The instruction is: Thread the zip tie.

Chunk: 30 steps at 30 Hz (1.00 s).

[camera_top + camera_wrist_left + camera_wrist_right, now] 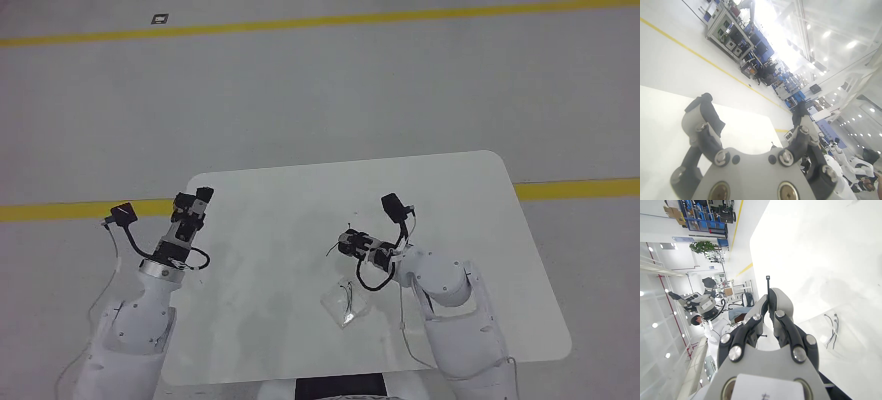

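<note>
Table (290, 195) edge: left end effector (193, 198); centre: right end effector (769, 294) gripping zip tie (768, 283)

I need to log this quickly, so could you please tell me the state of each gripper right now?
Left gripper: open, holding nothing.
Right gripper: closed on the black zip tie, its head end sticking out.

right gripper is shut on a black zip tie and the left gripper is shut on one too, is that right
Not quite. The left gripper is open and holds nothing, as the left wrist view shows. The rest stands: the right gripper is shut on a black zip tie.
</note>
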Available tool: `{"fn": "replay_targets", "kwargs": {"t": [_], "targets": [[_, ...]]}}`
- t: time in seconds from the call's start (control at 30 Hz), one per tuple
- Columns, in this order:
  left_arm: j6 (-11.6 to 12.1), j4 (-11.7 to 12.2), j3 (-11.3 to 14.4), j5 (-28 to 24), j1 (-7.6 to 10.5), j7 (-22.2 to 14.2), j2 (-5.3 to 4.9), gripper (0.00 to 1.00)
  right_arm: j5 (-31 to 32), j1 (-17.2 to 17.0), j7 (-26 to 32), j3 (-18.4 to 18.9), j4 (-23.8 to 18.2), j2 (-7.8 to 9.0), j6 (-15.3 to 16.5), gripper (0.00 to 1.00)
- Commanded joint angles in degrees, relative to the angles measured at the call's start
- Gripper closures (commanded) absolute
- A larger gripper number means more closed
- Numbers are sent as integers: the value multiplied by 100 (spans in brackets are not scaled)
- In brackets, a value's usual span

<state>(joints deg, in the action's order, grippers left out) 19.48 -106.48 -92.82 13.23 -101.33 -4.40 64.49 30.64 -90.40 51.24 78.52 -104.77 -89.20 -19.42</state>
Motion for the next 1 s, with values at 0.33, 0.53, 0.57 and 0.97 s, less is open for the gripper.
{"fn": "replay_targets", "kwargs": {"t": [0.33,0.53,0.57,0.97], "targets": [[0,-519,839,1929,99,140,-222,0,-1429,72,-727,125,487,-35,-6,100],[0,-594,981,2144,142,48,-304,0,-1408,107,-751,131,551,-30,-6,100],[0,-594,981,2144,142,48,-304,0,-1408,107,-751,131,551,-30,-6,100],[0,-625,1368,4453,222,207,-518,0,-2102,189,-1043,131,664,9,-6,100]]}}
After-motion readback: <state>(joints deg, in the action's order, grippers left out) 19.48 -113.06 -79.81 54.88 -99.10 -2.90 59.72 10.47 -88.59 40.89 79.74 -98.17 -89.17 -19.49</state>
